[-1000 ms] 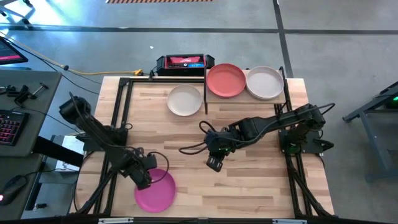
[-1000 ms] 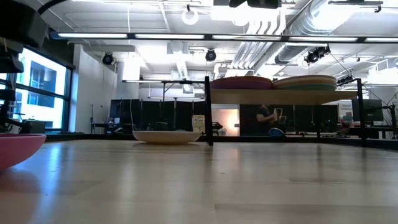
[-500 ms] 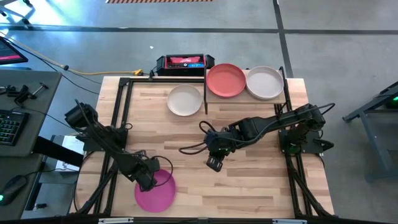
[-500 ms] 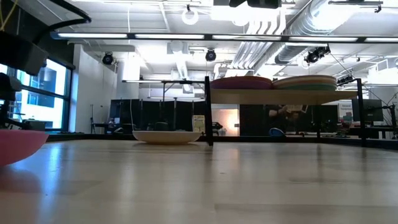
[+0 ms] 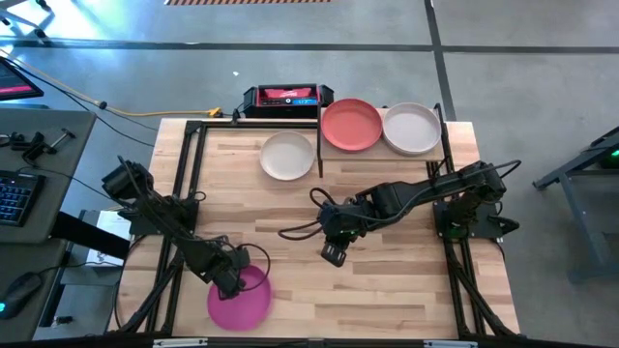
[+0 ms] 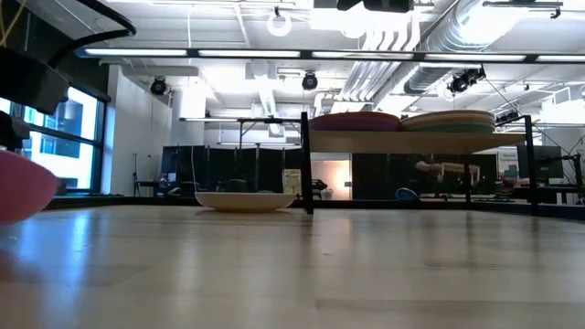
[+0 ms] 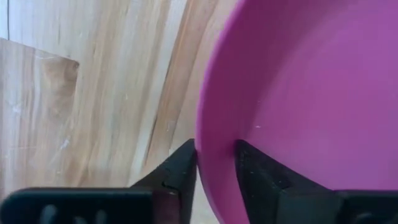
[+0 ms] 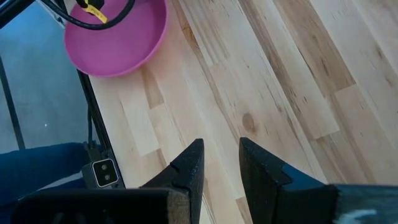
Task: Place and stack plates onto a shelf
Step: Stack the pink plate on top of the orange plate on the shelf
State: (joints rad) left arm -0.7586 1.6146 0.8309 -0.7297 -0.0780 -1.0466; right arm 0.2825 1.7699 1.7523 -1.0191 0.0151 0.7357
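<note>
Left end effector closing on magenta plate rim, right end effector narrow gap, empty

Two stacks of plates sit on the shelf.

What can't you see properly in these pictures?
- Low view: the round magenta plate is cut off by the picture's edge.
- High view: the left tool covers part of that plate's rim.
- Low view: the coral red plate and cream plate on the light-wood shelf show edge-on only; stacks uncountable.
</note>
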